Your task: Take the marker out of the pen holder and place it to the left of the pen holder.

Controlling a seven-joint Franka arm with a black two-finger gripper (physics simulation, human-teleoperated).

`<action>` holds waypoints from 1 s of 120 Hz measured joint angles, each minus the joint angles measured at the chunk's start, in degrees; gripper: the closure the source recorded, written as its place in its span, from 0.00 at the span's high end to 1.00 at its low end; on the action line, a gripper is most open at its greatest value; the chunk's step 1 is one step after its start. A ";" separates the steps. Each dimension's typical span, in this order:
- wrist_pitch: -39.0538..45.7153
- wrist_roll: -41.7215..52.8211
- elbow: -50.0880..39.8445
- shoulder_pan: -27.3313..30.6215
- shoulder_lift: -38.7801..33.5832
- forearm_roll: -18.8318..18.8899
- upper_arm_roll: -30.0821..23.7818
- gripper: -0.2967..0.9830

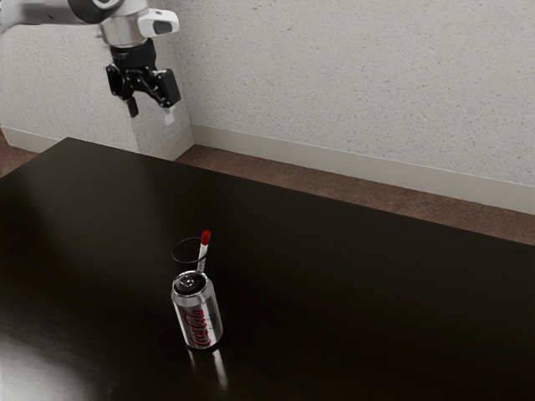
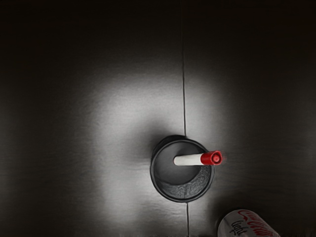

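While the marker (image 2: 190, 159) is leaning in the holder (image 2: 187, 190): its red cap is sticking out
Can (image 1: 199, 322): standing near the holder
Fingers (image 1: 132, 108): hanging released above the desk (image 1: 351, 284)

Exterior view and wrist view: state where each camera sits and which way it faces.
Exterior view: at the arm's side, above the glossy dark table, looking down across it; the white-and-gray arm and its black two-finger gripper, open, show at the upper left.
Wrist view: on the arm's hand, looking steeply down at the tabletop and into the round black pen holder.
Shared: the table, the pen holder, the white marker with a red cap and the silver Coca-Cola can.
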 joint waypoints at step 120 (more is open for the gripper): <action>22.04 -1.06 -19.80 -0.04 11.35 2.67 -7.01 0.70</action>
